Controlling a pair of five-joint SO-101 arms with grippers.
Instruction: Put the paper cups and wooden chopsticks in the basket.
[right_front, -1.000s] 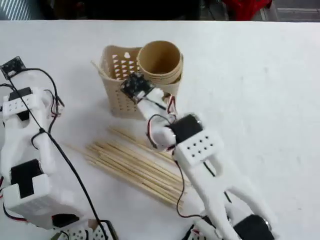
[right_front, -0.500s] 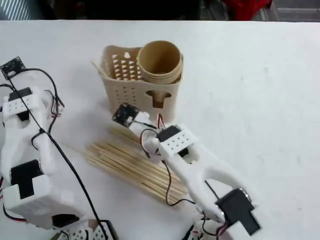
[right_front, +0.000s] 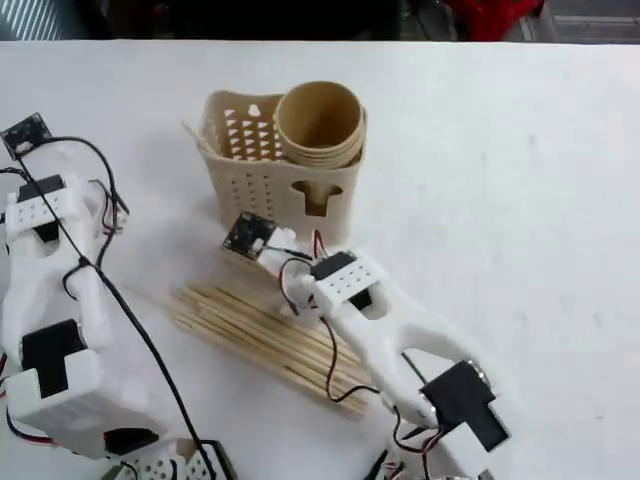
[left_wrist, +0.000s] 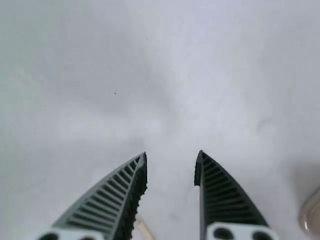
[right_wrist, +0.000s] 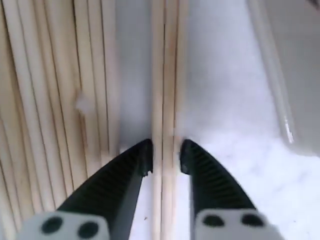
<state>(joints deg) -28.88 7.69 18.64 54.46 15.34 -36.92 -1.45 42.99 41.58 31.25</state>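
High view: the right arm (right_front: 370, 310) lies across the wooden chopsticks (right_front: 235, 322) and hides part of the bundle. The bundle lies flat toward the near edge of the bench (right_front: 500, 200), just in front of the basket (right_front: 255, 195). The paper cups (right_front: 320, 122) stand nested in the basket's right half; its wall hides their lower parts. The left arm (right_front: 50, 300) sits by the left edge.

Left wrist view: the left jaws are parted over bare bench. A curved rim (left_wrist: 311, 215) is cut off and cannot be identified.

Right wrist view: the right jaws are slightly parted, straddling a few stray chopsticks (right_wrist: 165, 75) just beside the bundle. The basket wall stands near.
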